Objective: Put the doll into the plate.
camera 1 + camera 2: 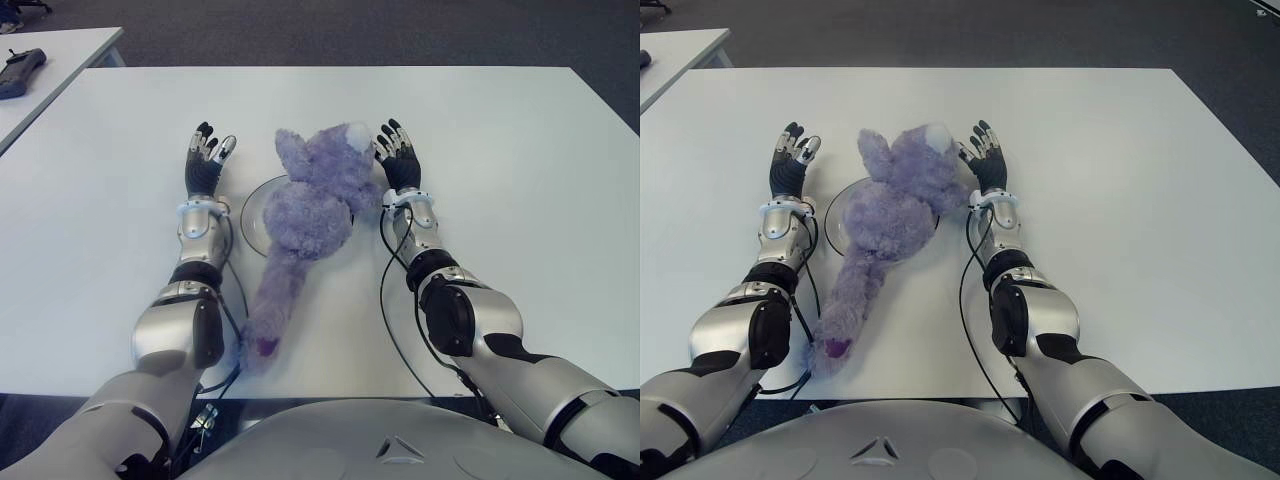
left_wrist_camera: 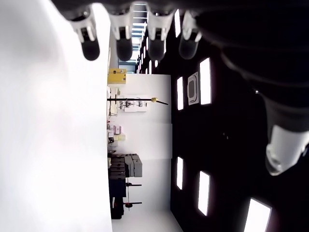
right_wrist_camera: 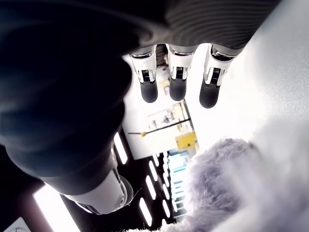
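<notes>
Doll [image 1: 305, 215] on plate [image 1: 256, 215] — each robot hand spread, empty.

Both arms were stretched forward, roughly parallel, with the forearms angled slightly inward. The left hand [image 1: 205, 160] was held on edge, palm inward, its fingers [image 2: 91, 44] extended and relaxed, nothing enclosed by them. The right hand [image 1: 398, 158] was posed likewise, fingers [image 3: 177, 86] straight and a little spread, nothing gripped. Dark cables were seen looping along each forearm from wrist toward elbow.
</notes>
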